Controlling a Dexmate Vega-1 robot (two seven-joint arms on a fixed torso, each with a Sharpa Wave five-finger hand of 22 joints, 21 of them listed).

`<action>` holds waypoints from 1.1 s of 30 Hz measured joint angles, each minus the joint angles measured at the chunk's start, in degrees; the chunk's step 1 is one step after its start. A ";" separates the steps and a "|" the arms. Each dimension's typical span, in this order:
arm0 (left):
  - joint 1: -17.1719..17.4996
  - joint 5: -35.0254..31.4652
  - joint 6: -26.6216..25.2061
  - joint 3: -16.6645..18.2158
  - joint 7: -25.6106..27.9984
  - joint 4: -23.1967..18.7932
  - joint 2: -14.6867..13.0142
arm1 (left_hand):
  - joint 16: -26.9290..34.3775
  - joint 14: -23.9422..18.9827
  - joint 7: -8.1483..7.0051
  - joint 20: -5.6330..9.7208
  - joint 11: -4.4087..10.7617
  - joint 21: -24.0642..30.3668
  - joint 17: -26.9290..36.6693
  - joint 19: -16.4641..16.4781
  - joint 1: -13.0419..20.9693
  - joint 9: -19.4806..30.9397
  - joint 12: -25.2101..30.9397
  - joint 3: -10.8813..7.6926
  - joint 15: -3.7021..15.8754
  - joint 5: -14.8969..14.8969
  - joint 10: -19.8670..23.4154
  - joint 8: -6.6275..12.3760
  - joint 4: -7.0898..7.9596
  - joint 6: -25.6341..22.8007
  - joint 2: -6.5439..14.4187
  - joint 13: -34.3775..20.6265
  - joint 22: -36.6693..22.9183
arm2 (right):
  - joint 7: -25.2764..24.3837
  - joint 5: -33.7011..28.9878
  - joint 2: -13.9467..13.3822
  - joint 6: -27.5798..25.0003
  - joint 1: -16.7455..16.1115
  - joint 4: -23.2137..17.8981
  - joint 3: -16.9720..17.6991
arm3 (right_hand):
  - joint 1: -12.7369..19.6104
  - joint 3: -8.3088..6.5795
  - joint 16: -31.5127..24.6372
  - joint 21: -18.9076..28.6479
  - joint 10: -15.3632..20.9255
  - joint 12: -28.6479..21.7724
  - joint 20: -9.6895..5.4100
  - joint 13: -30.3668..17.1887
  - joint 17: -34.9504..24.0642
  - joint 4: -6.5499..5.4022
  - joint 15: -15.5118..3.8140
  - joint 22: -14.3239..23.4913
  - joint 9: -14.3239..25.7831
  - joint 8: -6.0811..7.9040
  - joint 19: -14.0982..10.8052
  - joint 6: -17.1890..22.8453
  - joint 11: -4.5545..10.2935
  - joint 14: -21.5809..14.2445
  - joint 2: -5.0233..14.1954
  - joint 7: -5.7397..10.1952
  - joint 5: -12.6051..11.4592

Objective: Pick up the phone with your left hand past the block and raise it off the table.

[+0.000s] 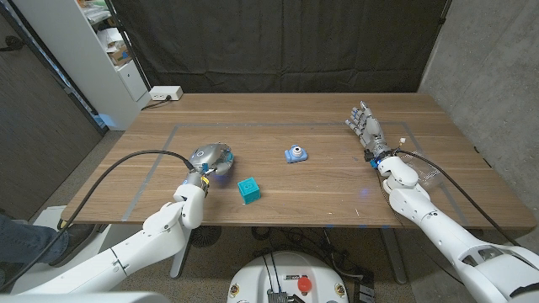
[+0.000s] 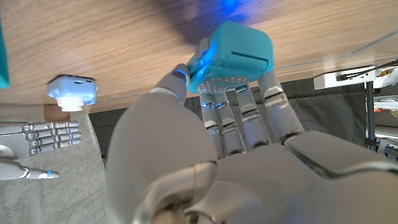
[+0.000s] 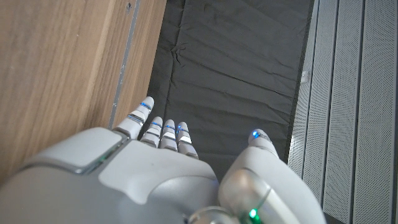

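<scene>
Left hand (image 2: 249, 155) fingers (image 2: 273, 99) clasp what seems the phone (image 2: 236, 59); right hand (image 1: 368, 130) fingers released, straight.

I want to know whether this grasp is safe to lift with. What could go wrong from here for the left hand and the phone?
1. The left hand seems to hold the phone only between its thumb and fingertips, not against the palm. The phone could tilt or slip out as it rises.
2. The teal block stands close beside that hand. If the hand drifts sideways during the lift, it might knock the block.
</scene>
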State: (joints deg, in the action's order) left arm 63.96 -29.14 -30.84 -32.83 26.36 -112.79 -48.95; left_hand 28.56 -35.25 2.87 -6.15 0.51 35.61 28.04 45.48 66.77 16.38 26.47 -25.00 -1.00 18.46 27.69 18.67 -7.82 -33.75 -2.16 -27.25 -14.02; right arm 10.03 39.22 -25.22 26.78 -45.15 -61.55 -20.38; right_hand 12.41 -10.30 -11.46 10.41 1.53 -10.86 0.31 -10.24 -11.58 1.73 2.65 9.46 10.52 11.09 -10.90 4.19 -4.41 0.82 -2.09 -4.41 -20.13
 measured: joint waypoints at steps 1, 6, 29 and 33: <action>0.13 0.05 -0.09 0.19 0.07 -0.33 -0.10 | 0.00 0.00 0.00 0.00 0.00 0.11 0.08 0.00 0.00 0.00 0.00 -0.07 0.00 0.00 0.00 0.00 0.07 0.00 0.00 -0.01 0.00 | 0.10 0.06 0.00 0.03 0.07 0.11 0.04 | 0.00 0.00 0.00 0.00 0.00 0.00 0.00 0.00 0.00 0.00 0.00 0.00 0.00 0.00 0.00 0.00 0.00 0.00 0.00 0.00 0.00; 0.55 0.19 -0.28 0.94 0.25 -1.48 -0.40 | -0.08 0.00 0.00 0.19 0.00 0.44 0.44 -0.20 0.00 0.26 0.00 -0.23 0.00 0.00 0.00 0.00 0.23 0.00 0.00 -0.26 -0.10 | 0.42 0.29 -0.06 0.04 0.15 0.21 0.18 | 0.00 0.24 0.00 0.00 0.00 0.00 0.00 0.00 0.00 0.24 0.00 0.00 0.00 0.00 0.00 0.00 0.00 0.00 0.00 0.00 0.00; 1.24 -1.22 -2.11 3.01 -0.02 -6.47 -1.53 | -0.33 -0.02 0.00 -0.19 0.00 1.77 1.59 -1.21 0.00 0.80 0.12 -0.22 -0.02 0.62 0.00 -0.01 0.22 -0.01 0.00 -1.48 -0.26 | 0.78 0.58 -0.68 -0.42 0.62 -0.12 0.61 | -0.24 0.24 0.00 0.00 0.00 0.00 0.00 0.00 0.00 0.24 0.00 0.00 0.00 0.00 0.00 0.00 0.00 0.00 0.23 0.00 0.22; 1.33 -1.65 -2.54 3.47 -0.29 -7.37 -1.83 | -0.33 -0.02 0.00 -0.41 0.00 2.15 1.82 -1.43 0.00 0.79 0.12 -0.23 -0.02 0.62 0.00 -0.01 0.23 -0.01 0.00 -1.60 -0.25 | 0.77 0.63 -0.72 -0.58 0.63 -0.12 0.65 | -0.24 0.24 0.00 0.00 0.00 0.00 0.00 0.00 0.00 0.24 0.00 0.00 0.00 0.00 0.00 0.00 0.00 0.00 0.23 0.00 0.22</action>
State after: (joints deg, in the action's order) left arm 65.29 -30.79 -33.38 -29.36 26.07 -120.16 -50.78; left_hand 28.23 -35.26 2.86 -6.56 0.51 37.76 29.87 44.05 66.77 17.18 26.59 -25.22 -1.02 19.09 27.69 18.66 -7.59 -33.76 -2.16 -28.85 -14.27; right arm 10.80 39.84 -25.94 26.20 -44.52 -61.67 -19.73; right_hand 12.17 -10.05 -11.46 10.41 1.53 -10.86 0.31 -10.25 -11.58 1.97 2.65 9.46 10.52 11.09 -10.89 4.19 -4.41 0.82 -1.86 -4.40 -19.91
